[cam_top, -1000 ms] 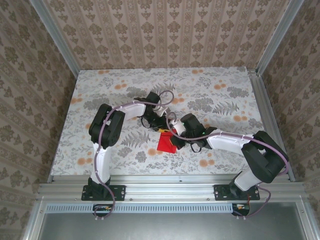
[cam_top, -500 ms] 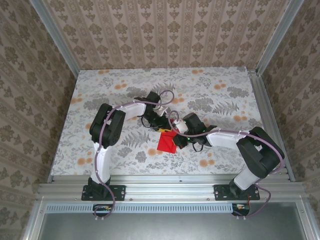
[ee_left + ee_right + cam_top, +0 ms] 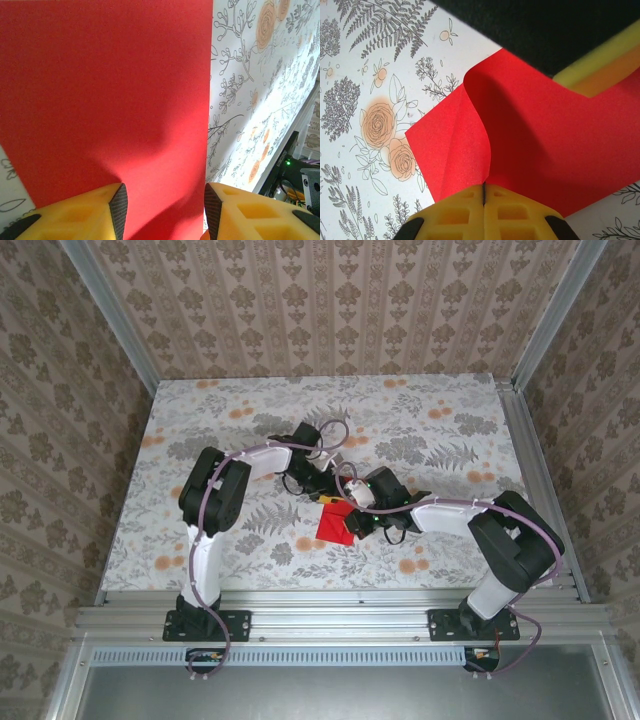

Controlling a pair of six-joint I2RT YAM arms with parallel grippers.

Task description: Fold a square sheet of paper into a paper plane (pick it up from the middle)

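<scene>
"While the square sheet of paper (image 3: 334, 524) is lying near the middle of the table (image 3: 430, 420), between the two arms, how is it being held?"

"One flap is being pinched by the right hand (image 3: 484, 192) — its jaws are being pressed fully together, and the red fold is curving up into the seam between them. The rest of the sheet is being left flat on the table."

"And the left hand (image 3: 164, 202)?"

"Its fingers (image 3: 118, 202) are being held apart low over the red surface, with nothing gripped between them. One straight edge of the sheet is running just beside them."

"Why is it being arranged so?"

"Judged from the placement, the flap is being raised by one hand so that it can be carried over. The other hand is being hovered above the flat part, probably to pin it or to press a crease. No pointed plane shape is being shown yet, so the task is judged to be at an early fold."

"What is being risked?"

"Thin paper is being gripped at one small spot — a skewed crease or a slide across the table may be caused if the flat part is not being pinned."
</scene>
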